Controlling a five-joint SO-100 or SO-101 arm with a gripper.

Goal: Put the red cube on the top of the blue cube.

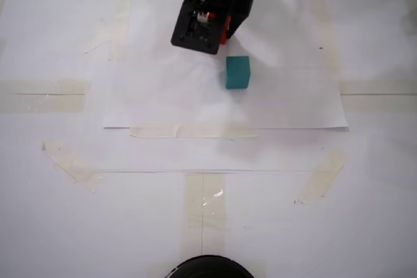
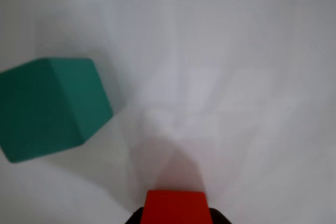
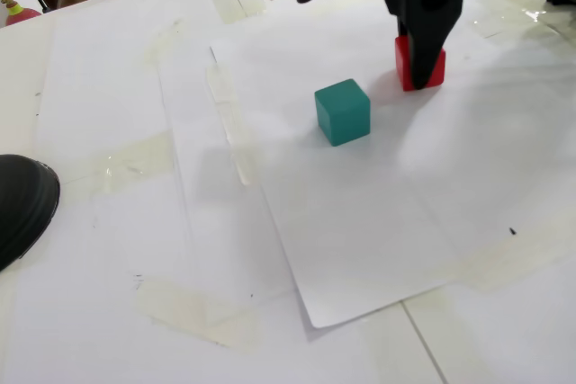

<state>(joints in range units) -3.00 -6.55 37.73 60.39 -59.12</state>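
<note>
A round black thing, perhaps a container, is partly seen at the edge. Two cubes are counted: one red cube (image 3: 421, 69) and one blue cube (image 3: 343, 111), the latter teal in colour. The red cube is clamped between the closed fingers of the hand (image 3: 419, 62), its lower part showing below the black fingers and low over the paper; whether it touches the sheet cannot be told. The blue cube rests alone on the paper, near the hand but apart from it. The counter (image 1: 58, 226) is covered with white paper sheets fixed by strips of pale tape (image 1: 192, 131).
</note>
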